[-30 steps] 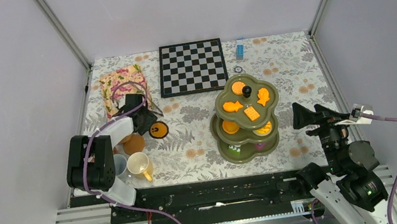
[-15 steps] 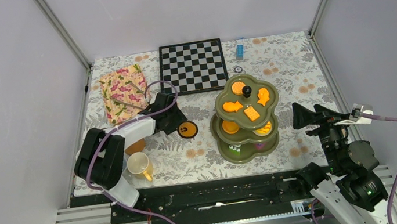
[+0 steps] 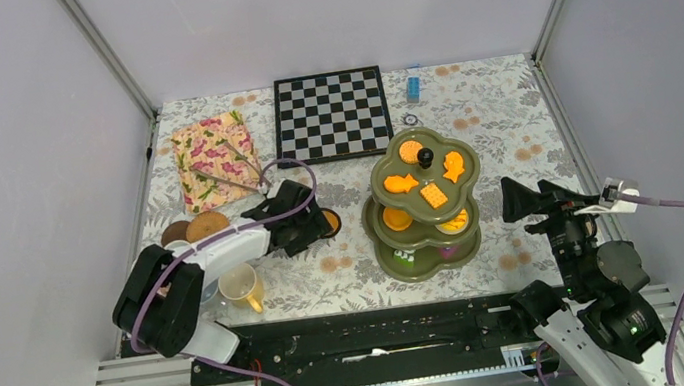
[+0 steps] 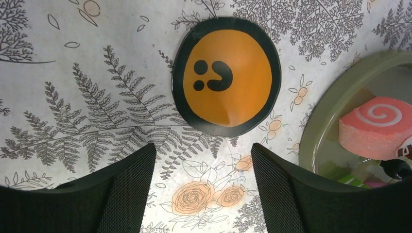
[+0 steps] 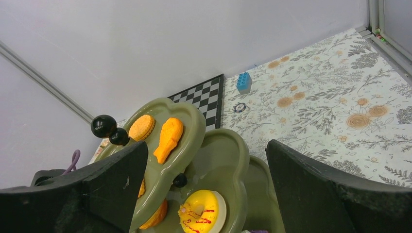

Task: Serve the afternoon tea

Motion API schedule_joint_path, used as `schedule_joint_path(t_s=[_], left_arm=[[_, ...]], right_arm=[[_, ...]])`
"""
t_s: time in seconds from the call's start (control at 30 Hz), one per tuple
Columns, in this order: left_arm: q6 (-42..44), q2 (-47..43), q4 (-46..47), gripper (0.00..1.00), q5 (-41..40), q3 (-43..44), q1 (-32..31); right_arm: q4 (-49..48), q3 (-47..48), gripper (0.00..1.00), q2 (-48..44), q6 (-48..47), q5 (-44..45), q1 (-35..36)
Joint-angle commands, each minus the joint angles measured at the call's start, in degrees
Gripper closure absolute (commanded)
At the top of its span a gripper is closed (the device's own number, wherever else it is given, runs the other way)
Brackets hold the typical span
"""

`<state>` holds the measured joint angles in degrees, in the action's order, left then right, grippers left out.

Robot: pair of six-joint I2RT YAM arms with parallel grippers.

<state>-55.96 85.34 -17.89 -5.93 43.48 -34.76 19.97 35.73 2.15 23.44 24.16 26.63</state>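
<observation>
The olive-green three-tier stand with its black knob holds orange biscuits and sweets right of centre. An orange coaster with a black rim lies flat on the cloth just left of the stand. It peeks out beyond my left gripper in the top view. My left gripper is open and empty, just left of the coaster. My right gripper is open and empty, right of the stand. A cream-yellow mug and two brown coasters sit at the left.
A chessboard and a floral pink-yellow tray lie at the back. A blue brick and a small ring lie behind the stand. Another mug is half hidden under the left arm. A pink swirl roll sits on the bottom tier.
My left gripper has carried the orange coaster rightwards from the mugs to the stand's left side, and it now lies flat with the jaws open. The right arm has not moved.
</observation>
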Motion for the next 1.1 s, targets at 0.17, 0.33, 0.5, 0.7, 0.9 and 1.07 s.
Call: schedule_joint_path(t_s=[0.17,0.33,0.5,0.7,0.9,1.07], left_arm=[[0.54,8.88,6.15,0.41,-0.16,4.39,0.49],[1.84,12.5,6.88,0.43,-2.54,8.13,0.57],[3.32,16.9,7.08,0.44,-3.76,12.42,0.9],[3.76,19.36,5.7,0.45,-4.84,15.78,2.23],[6.02,4.45,-1.42,0.33,-8.49,11.17,2.24],[9.4,-10.2,-20.83,0.18,-9.07,14.13,2.24]], right_arm=[[-2.26,0.95,0.02,0.81,0.03,-1.17,0.26],[-1.21,1.3,0.02,0.34,0.09,-0.54,0.24],[-1.31,1.36,0.02,0.83,-0.06,-0.56,0.28],[-1.29,2.05,0.02,1.56,-0.89,-0.31,0.26],[-2.24,1.86,0.02,2.09,-1.37,-0.06,0.26],[-4.11,1.01,0.02,3.33,-1.48,-1.36,0.26]])
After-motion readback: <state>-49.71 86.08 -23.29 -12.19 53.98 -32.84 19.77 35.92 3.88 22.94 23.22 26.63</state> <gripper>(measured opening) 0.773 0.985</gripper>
